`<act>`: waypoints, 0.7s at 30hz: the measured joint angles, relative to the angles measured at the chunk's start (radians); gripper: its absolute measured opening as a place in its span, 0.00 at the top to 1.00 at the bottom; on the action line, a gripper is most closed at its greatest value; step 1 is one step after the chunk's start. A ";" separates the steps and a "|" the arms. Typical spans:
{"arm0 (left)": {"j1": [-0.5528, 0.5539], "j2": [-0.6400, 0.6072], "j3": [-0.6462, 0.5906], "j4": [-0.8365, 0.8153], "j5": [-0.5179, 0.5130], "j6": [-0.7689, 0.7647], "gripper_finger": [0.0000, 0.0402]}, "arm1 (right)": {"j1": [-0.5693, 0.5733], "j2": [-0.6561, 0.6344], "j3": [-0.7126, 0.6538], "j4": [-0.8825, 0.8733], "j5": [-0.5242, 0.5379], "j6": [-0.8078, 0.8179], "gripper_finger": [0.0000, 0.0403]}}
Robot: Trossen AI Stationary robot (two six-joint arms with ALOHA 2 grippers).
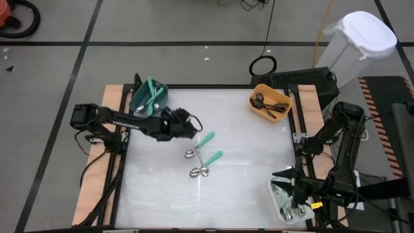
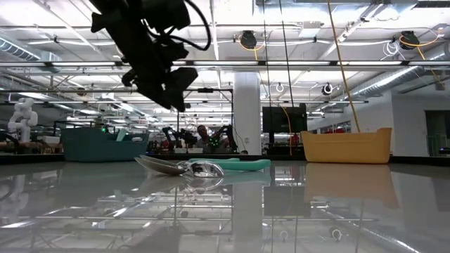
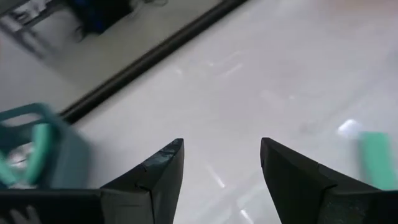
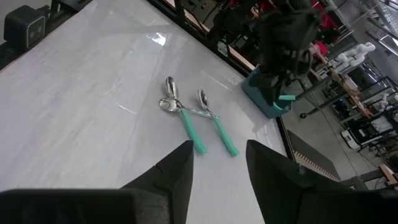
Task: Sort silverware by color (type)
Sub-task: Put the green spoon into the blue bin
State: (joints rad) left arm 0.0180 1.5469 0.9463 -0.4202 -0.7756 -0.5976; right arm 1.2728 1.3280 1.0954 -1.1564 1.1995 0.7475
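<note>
**A:** Your risk is the tangle. The two teal-handled silver spoons [image 1: 206,147] lie at the centre of the white counter [image 1: 233,188] with their bowls apart and an all-silver spoon lying across them. Come down on one and you may drag the other along, or skate both across the glossy top.

**B:** And the bin side?

**A:** The teal plastic bin [image 1: 147,98] sits at ten o'clock and already holds teal-handled pieces. Clip its rim on the way back and it could shift. The orange bin [image 1: 270,103] of dark utensils is at two o'clock, and the white bin [image 1: 290,200] of silver pieces at five o'clock; both are well clear of your path.

**B:** How do the grippers stand?

**A:** Your left gripper [image 3: 222,163] hangs above bare counter at about eleven o'clock from the spoons, near the teal bin, fingers spread wide and holding nothing. Your right gripper [image 4: 219,160] is parked over the white bin, fingers parted; it looks empty, though I can't see right down to the fingertips there.
</note>
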 joint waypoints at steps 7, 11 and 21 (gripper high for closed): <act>-0.088 0.107 0.000 0.206 0.079 0.091 0.47 | -0.002 0.000 0.000 0.000 0.000 -0.002 0.65; -0.093 0.174 0.000 0.296 0.153 0.089 0.47 | -0.003 0.000 0.000 0.000 0.000 -0.008 0.65; -0.091 0.307 0.027 0.381 0.296 0.120 0.47 | -0.003 0.000 0.000 0.000 0.000 -0.027 0.65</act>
State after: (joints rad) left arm -0.0727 1.8536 0.9733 -0.0390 -0.4801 -0.4776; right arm 1.2694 1.3281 1.0958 -1.1564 1.1999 0.7205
